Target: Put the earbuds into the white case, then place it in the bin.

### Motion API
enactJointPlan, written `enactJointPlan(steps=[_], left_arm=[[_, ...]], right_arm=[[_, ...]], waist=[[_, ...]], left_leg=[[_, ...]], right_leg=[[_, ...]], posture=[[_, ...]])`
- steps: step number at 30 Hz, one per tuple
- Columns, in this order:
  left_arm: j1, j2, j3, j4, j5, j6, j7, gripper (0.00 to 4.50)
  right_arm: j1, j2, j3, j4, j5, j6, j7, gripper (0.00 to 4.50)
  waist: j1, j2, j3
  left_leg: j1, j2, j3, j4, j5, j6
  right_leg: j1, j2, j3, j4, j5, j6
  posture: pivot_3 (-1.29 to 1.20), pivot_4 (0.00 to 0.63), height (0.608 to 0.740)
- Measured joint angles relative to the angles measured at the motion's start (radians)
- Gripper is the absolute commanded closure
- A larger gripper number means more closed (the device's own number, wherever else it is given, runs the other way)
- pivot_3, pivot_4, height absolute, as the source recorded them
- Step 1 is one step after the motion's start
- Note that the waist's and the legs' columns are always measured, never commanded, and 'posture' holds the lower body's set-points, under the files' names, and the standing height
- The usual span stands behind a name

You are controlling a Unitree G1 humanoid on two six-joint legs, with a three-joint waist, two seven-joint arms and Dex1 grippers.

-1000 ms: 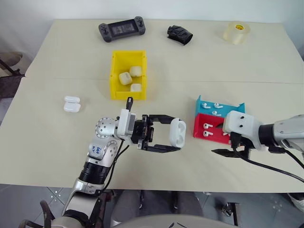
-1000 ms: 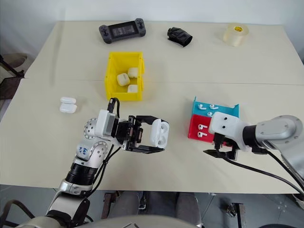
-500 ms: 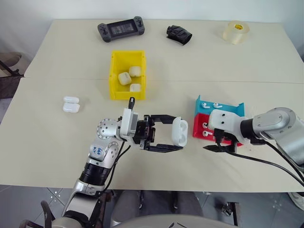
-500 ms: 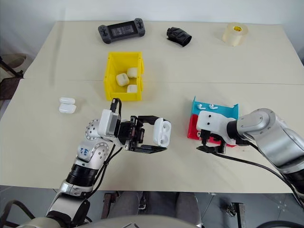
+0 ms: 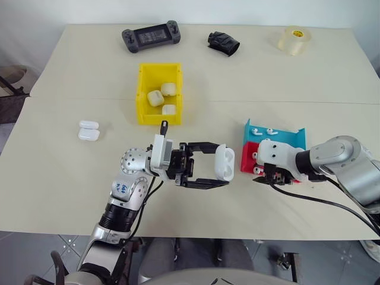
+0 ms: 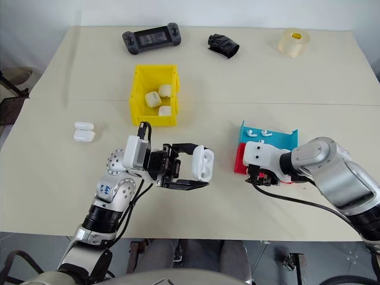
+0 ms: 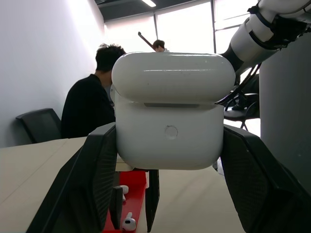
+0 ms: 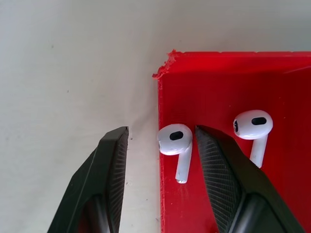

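Observation:
My left gripper point(image 5: 224, 165) is shut on a white case point(image 5: 224, 162) and holds it above the table's middle, its hinge side point(image 7: 171, 104) facing the wrist camera. My right gripper point(image 8: 161, 130) points down at the near left corner of the red tray point(image 8: 228, 82). It is open, its fingers either side of one earbud point(image 8: 176, 145), one finger point(image 8: 114, 160) outside the tray over the table. A second earbud point(image 8: 253, 128) lies beside it. The yellow bin point(image 5: 144, 95) stands further back with three cases inside.
A teal tray point(image 5: 286, 134) with earbuds sits just behind the red one. One open white case lies at the left. A game controller point(image 5: 151, 35), a black object point(image 5: 224, 42) and a tape roll point(image 5: 296, 39) line the far edge. A person point(image 7: 92, 107) sits beyond.
My right gripper has moved left and down to the red tray's corner, and its jaws have narrowed around an earbud. The left gripper has kept still with the case.

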Motion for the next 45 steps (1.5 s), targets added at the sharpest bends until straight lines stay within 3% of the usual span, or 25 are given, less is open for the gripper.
enactJointPlan(steps=[7, 10, 13, 14, 25, 33, 40, 45], left_arm=[[-0.003, 0.000, 0.000, -0.002, 0.000, 0.000, 0.007, 1.71], [-0.002, 0.000, 0.000, -0.006, 0.000, 0.001, 0.011, 1.71], [-0.002, 0.000, 0.000, -0.008, 0.000, 0.002, 0.017, 1.71], [-0.002, 0.000, 0.000, -0.009, 0.000, 0.002, 0.018, 1.71], [-0.002, 0.001, 0.000, -0.014, 0.000, 0.002, 0.021, 1.71], [0.008, 0.021, 0.008, -0.007, -0.004, -0.001, -0.015, 1.71], [-0.017, -0.011, 0.039, 0.087, -0.010, -0.035, -0.043, 1.71], [-0.050, -0.043, 0.042, 0.136, -0.012, -0.047, -0.055, 1.71]], right_arm=[[-0.005, 0.010, 0.001, 0.005, -0.016, -0.003, 0.012, 2.28], [-0.005, 0.010, 0.002, 0.006, -0.025, -0.010, 0.019, 2.85], [-0.005, 0.010, 0.002, 0.007, -0.031, -0.019, 0.026, 3.86], [-0.005, 0.010, 0.002, 0.007, -0.032, -0.020, 0.029, 4.00], [0.009, 0.027, -0.021, 0.000, -0.014, -0.009, 0.033, 4.00], [0.190, 0.083, -0.365, -0.128, 0.182, -0.073, 0.029, 4.00], [0.426, 0.355, -0.795, -0.256, 0.476, -0.151, -0.055, 4.00], [0.470, 0.484, -0.881, -0.341, 0.658, -0.161, -0.222, 4.00]], waist=[[0.000, 0.000, 0.000], [0.000, 0.000, 0.000], [0.000, 0.000, 0.000], [0.000, 0.000, 0.000], [0.001, 0.000, 0.000], [0.003, 0.000, 0.000], [0.008, -0.001, 0.000], [0.000, -0.001, 0.000]], left_leg=[[0.000, 0.000, 0.000, 0.000, 0.000, 0.000], [0.000, 0.000, 0.000, 0.000, 0.000, 0.000], [0.000, 0.000, 0.000, 0.000, 0.000, 0.000], [0.000, 0.000, 0.000, 0.000, 0.000, 0.000], [0.000, 0.000, 0.000, 0.000, 0.000, 0.000], [0.000, 0.000, 0.000, 0.000, 0.000, 0.000], [0.001, -0.002, -0.001, 0.000, 0.000, 0.000], [0.002, -0.002, 0.000, -0.001, 0.000, 0.000]], right_leg=[[0.000, 0.000, 0.000, 0.000, 0.000, 0.000], [0.000, 0.000, 0.000, 0.000, 0.000, 0.000], [0.000, 0.000, 0.000, 0.000, 0.000, 0.000], [0.000, 0.000, 0.000, 0.000, 0.000, 0.000], [0.000, 0.000, 0.000, 0.000, 0.000, 0.000], [0.001, 0.000, 0.000, 0.000, 0.000, 0.001], [0.002, 0.000, -0.001, 0.001, 0.001, 0.002], [0.001, 0.000, 0.001, 0.002, 0.001, 0.002]], posture=[[0.00, 0.150, 0.740], [0.00, 0.150, 0.740], [0.00, 0.150, 0.740], [0.00, 0.150, 0.740], [0.00, 0.150, 0.740], [0.00, 0.150, 0.740], [0.00, 0.150, 0.740], [0.00, 0.150, 0.740]])
